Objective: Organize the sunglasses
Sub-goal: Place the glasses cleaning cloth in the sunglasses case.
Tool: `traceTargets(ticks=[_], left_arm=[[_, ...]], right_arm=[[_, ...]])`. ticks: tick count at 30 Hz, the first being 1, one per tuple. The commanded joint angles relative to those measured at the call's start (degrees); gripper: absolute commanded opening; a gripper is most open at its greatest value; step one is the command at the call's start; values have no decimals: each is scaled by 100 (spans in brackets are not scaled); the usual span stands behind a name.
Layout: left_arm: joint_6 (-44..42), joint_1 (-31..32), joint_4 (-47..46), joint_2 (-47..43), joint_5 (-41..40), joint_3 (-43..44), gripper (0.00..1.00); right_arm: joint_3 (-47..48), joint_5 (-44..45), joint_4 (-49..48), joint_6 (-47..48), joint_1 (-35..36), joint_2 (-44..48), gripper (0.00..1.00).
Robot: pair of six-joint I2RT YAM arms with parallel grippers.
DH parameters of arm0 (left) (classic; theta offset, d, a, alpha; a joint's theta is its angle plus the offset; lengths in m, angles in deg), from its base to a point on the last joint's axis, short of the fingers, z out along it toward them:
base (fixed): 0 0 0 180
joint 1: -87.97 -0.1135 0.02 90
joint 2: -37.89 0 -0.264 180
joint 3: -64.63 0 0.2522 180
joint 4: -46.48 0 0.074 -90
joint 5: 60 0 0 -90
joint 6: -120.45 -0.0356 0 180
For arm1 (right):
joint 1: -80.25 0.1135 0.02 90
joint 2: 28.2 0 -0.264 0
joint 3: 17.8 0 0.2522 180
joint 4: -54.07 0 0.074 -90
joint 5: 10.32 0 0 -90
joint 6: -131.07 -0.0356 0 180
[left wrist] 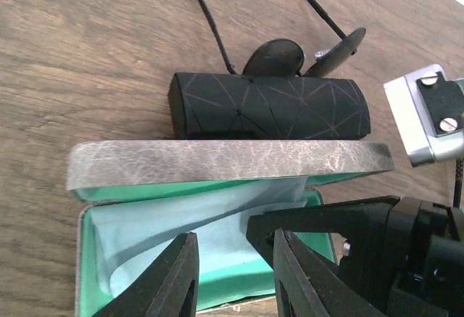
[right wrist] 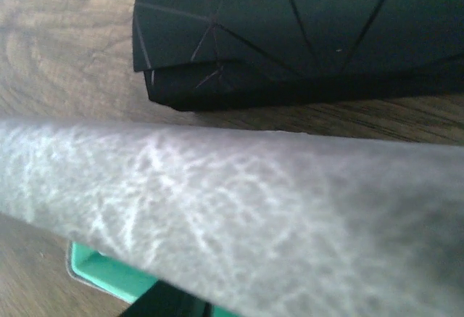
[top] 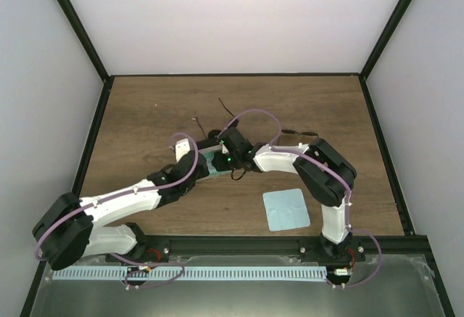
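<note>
One pair of sunglasses (left wrist: 279, 56) (top: 215, 127) lies on the table just behind a black case (left wrist: 268, 106). A second pair (top: 301, 137) lies to the right, near the right arm. In front of the black case stands a green-lined case (left wrist: 217, 288) with its grey lid (left wrist: 225, 161) (right wrist: 254, 223) tilted half over it and a light blue cloth (left wrist: 167, 223) inside. My left gripper (left wrist: 235, 273) (top: 197, 163) hovers open at the case's near edge, nothing between its fingers. My right gripper (top: 230, 156) reaches in under the lid from the right. One of its fingers (left wrist: 326, 219) shows beside the cloth; the lid hides its jaws.
Another light blue cloth (top: 285, 210) lies flat on the table near the right arm's base. The black case (right wrist: 304, 34) sits right behind the grey lid. Dark frame rails border the wooden table.
</note>
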Motion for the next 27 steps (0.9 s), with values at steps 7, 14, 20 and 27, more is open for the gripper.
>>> traceTargets(ticks=[7,14,20,27], left_arm=[[357,-21,395,-987,-410,-341,33],[403,-19,702,-1779,-319,-479,34],[409,-19,949,-2243,-311,-464,35],[422,-24,1095,-2382,-527,-450,37]], right_arm=[[850,569,802,206,329,-572,38],[1110,1052,1163,117,472,-784,34],[1004,1057,1183,40,498,-767,21],[784,990,1116,13,516,-530,1]])
